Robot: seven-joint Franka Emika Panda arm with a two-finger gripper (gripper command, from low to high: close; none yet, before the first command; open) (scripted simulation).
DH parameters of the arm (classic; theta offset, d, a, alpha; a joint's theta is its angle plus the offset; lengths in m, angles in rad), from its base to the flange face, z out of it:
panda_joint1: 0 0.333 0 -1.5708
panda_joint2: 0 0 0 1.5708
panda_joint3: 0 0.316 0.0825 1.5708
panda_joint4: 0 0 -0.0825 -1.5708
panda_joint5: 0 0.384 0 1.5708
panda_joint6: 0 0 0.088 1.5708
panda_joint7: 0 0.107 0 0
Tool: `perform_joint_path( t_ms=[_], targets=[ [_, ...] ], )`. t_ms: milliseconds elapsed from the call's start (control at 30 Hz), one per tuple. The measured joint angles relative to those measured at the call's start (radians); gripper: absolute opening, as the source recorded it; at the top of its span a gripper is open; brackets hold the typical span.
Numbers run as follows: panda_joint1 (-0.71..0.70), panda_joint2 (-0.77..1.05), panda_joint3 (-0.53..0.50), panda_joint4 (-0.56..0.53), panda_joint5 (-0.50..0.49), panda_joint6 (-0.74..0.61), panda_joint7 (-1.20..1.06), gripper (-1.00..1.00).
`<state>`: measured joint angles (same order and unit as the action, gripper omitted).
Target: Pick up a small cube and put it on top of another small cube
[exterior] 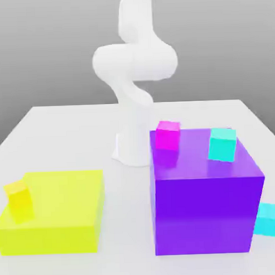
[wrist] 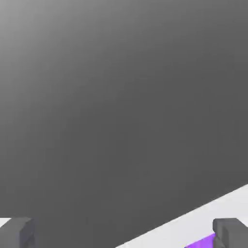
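Observation:
The small cube [exterior: 268,219] is bright sky-cyan and rests on the white table, against the lower corner of the big purple block [exterior: 206,207] on the exterior view's right. On top of the purple block sit a greener turquoise small cube [exterior: 222,143] and a magenta small cube [exterior: 167,134]. The white arm [exterior: 134,61] rises behind the block and leaves the picture upward. In the hand view my gripper [wrist: 125,235] is open, its grey fingertips [wrist: 18,232] wide apart with nothing between them, high above a strip of the purple block [wrist: 201,240].
A wide, low yellow block [exterior: 58,212] lies at the exterior view's left with a small yellow cube [exterior: 19,199] on its top. The arm's base [exterior: 132,148] stands just behind the purple block. The white table [exterior: 67,136] extends to a grey backdrop.

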<state>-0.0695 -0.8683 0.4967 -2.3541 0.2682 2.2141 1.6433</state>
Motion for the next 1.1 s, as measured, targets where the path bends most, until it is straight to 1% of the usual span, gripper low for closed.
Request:
perform_joint_path(
  t_ms=[267,467,600,667,733,767,900,967,1067,1100],
  targets=[
    [-0.08,0.093,0.262,-0.037,0.107,0.046,0.378,0.0],
    [-0.207,0.22,0.496,-0.066,0.174,0.121,0.653,0.0],
    [-0.358,0.327,0.695,-0.085,0.208,0.191,0.832,0.0],
    [-0.472,0.379,0.825,-0.093,0.227,0.229,0.916,0.0],
    [-0.623,0.415,0.986,-0.099,0.266,0.264,0.982,0.0],
    [-0.705,0.39,1.071,-0.096,0.342,0.26,0.976,0.0],
    [-1.016,0.329,1.389,-0.086,0.561,0.266,1.002,0.0],
    [-1.136,0.274,1.519,-0.07,0.675,0.27,0.984,0.0],
    [-1.27,0.177,1.684,-0.028,0.833,0.306,0.9,0.0],
    [-1.294,0.157,1.715,-0.019,0.864,0.313,0.881,-1.0]
  ],
)
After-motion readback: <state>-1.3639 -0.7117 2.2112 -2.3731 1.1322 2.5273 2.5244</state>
